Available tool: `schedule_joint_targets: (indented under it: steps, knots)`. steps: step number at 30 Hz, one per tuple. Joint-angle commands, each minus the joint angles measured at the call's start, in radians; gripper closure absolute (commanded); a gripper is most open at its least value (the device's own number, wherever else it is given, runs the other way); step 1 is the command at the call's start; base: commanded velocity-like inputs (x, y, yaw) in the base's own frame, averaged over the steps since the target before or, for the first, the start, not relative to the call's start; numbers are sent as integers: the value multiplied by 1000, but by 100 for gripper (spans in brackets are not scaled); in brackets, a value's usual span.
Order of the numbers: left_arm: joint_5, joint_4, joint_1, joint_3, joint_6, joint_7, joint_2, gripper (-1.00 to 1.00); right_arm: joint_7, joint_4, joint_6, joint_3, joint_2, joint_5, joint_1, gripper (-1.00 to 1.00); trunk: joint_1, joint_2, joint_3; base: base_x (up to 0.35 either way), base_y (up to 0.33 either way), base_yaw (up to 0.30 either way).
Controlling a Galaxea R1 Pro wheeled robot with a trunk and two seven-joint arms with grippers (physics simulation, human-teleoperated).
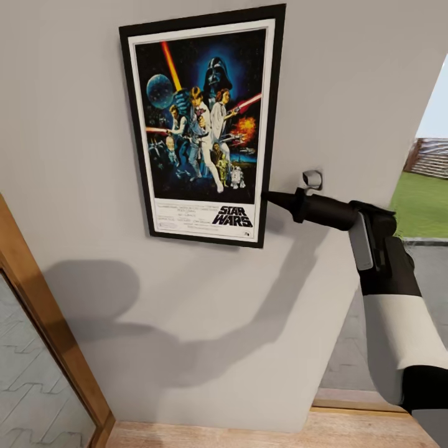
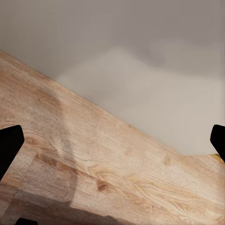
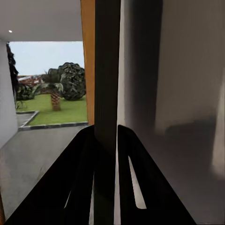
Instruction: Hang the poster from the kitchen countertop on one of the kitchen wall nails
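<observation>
Plain grey wall (image 1: 186, 348) is seen behind the poster (image 1: 202, 124), which is held a little off it, slightly tilted. Its lower right edge is clamped between the closed fingers of the right tool (image 1: 272, 198). Bare wall surrounds the poster. The left tool (image 2: 112, 140) is spread open above wooden floor (image 2: 93, 173).

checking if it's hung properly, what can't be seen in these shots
- Nail: not hidden; the head view shows it to the right of the poster, but whether the poster hangs is unclear.
- Poster face: right wrist view sees just its edge between the right gripper's fingers.
- Left gripper: fingertips cut off by the edges, aimed at the floor.
</observation>
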Motion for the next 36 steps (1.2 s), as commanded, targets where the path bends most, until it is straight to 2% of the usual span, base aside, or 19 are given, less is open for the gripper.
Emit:
schedule_joint_targets:
  steps: [1, 9, 36]
  knots:
    - [6, 0, -1, -8, -5, -1, 0, -100, 9, 0, 6, 0, 0, -6, 6, 100, 1, -2, -2, 0, 0, 0]
    - [6, 0, -1, -8, -5, -1, 0, -100, 35, -2, -2, 0, 0, -5, 24, 100, 1, -2, -2, 0, 0, 0]
    - [6, 0, -1, -11, -5, -1, 0, -100, 40, -7, -5, 0, 0, -5, 54, 100, 1, -2, -2, 0, 0, 0]
